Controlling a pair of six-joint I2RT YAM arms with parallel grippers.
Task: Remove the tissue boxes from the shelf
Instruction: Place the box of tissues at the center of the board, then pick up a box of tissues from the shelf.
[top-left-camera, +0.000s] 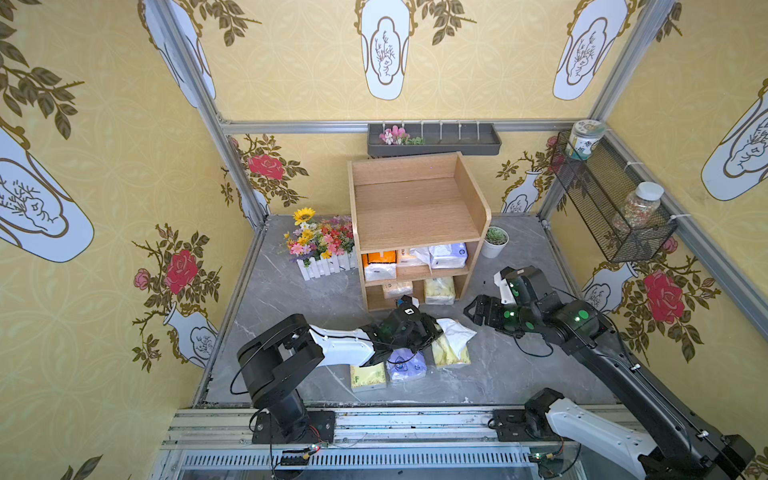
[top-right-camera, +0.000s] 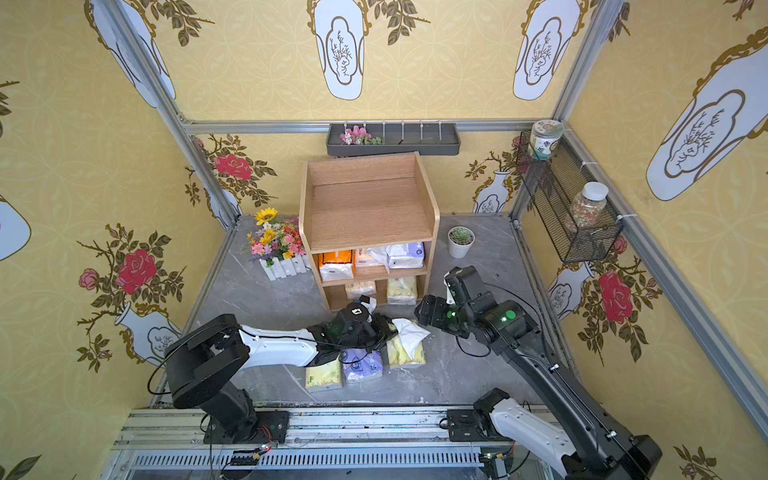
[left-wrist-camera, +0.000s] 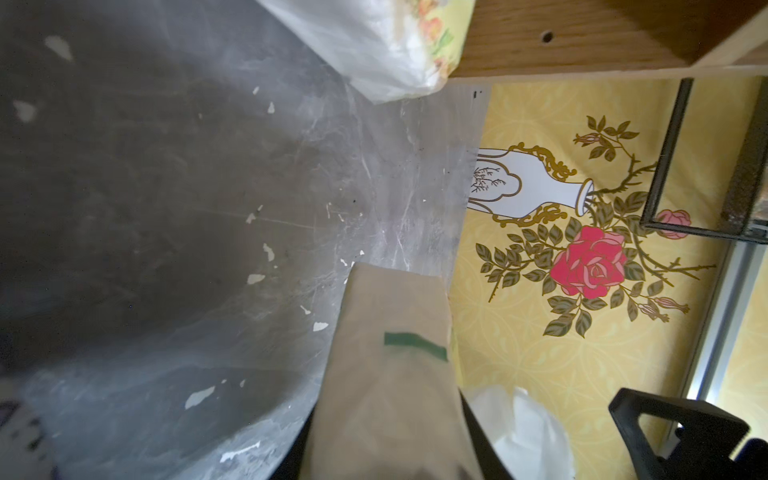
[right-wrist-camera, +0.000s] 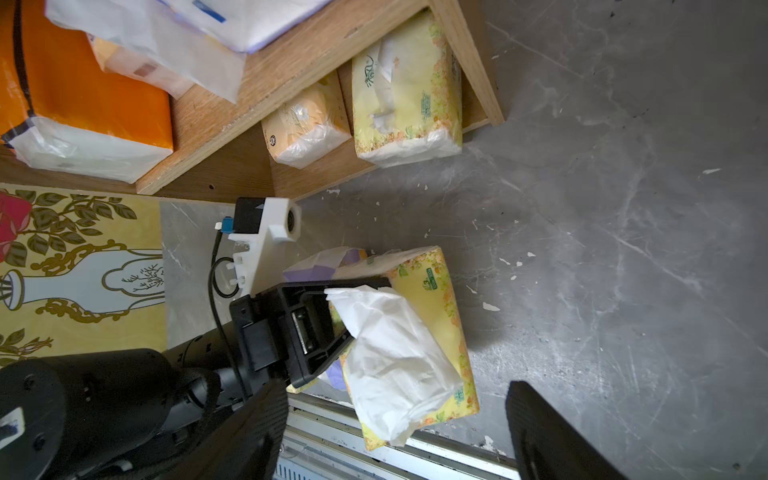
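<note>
Flowers (top-left-camera: 318, 243) and succulent (top-left-camera: 495, 237) flank shelf (top-left-camera: 415, 208); tissue boxes (top-left-camera: 405, 365) lie before it.

Left arm (top-left-camera: 340, 345), right arm (top-left-camera: 615, 357): black joints, white link shells, green lights (top-left-camera: 582, 315), looping black cables (top-left-camera: 528, 351), white camera mount (right-wrist-camera: 266, 241).

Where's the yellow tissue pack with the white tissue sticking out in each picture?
In a top view: yellow pack in the left gripper, just above the table before the shelf.
In a top view: same place.
Left wrist: its white tissue, bottom edge.
Right wrist: lower middle, tissue facing the camera.
Shared landmark: the shelf's wooden bottom tier.
</note>
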